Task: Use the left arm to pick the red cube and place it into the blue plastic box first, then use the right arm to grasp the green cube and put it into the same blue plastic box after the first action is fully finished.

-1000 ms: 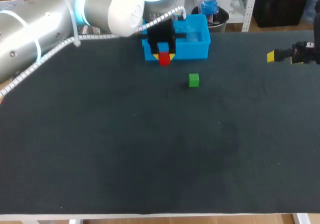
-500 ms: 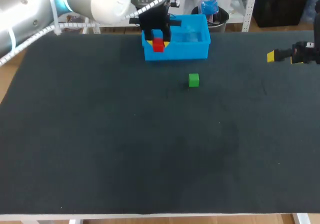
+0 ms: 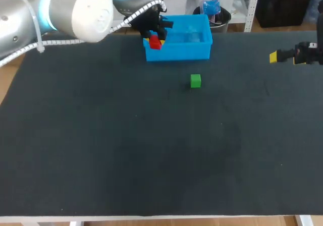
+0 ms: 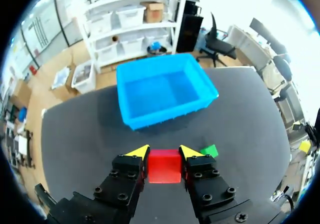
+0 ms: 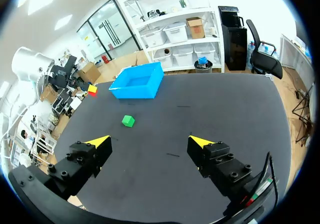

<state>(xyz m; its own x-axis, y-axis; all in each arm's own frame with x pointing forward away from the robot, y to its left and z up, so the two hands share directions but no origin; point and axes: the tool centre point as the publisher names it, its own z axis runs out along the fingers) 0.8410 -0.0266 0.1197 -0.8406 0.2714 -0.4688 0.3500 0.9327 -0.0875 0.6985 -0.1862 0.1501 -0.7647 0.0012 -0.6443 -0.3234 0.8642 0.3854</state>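
Green cube (image 3: 196, 80) sits on the counter (image 3: 151, 150), untouched; right claw (image 5: 150, 142) gapes wide, well aside. Left claw (image 4: 164, 152) clamps the red cube (image 4: 164, 166) by the blue plastic box (image 3: 177, 52) rim. Nothing's dropped in yet, so both placements remain.

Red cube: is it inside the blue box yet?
No, the red cube is held between both fingers of the left gripper, with the blue box lying ahead of it.

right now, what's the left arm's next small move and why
Probably carry the red cube forward over the blue box before opening: the left gripper is shut on it, and its wrist view shows the box ahead, not underneath.
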